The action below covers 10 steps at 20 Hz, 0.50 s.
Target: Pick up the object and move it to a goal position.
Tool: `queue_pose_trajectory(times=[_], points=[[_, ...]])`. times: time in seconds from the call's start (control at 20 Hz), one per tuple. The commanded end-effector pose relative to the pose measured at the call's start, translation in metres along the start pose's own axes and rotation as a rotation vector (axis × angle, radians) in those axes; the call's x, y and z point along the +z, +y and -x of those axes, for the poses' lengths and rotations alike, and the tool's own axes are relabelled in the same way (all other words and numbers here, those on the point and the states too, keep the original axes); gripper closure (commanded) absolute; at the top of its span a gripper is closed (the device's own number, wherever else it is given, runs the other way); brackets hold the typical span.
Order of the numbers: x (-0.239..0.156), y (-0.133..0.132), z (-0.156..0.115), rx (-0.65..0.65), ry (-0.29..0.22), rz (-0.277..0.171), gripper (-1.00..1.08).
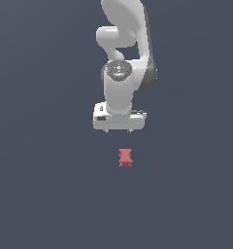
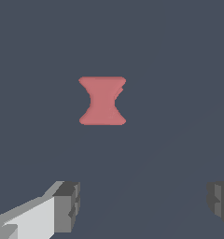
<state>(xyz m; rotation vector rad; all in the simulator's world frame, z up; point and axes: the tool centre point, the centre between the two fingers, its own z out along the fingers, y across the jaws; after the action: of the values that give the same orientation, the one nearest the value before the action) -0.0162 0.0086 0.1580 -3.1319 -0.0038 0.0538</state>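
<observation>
Seen in the exterior view: white arm (image 1: 122, 58) coming down from the top, a bit past the middle. Under it, the gripper (image 1: 118, 131), jaws pulled wide apart and holding nothing. Just below and slightly toward the exterior view's right, 1 small red block (image 1: 125, 157) with zigzag sides, sitting alone on the dark grey floor (image 1: 41, 194), not touching the gripper. In the wrist view: red block (image 2: 102, 101) out ahead of 2 grey fingers (image 2: 67, 205), well apart from both
</observation>
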Motion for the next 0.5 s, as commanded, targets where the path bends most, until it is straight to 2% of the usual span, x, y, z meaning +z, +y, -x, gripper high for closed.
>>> queue_pose_trajectory(times=[0.0,0.45], points=[[0.0000,0.0000,0.0000,0.000,0.000,0.000,-0.92],[0.0004,-0.0048,-0.0065,-0.009,0.017,-0.005,-0.92]])
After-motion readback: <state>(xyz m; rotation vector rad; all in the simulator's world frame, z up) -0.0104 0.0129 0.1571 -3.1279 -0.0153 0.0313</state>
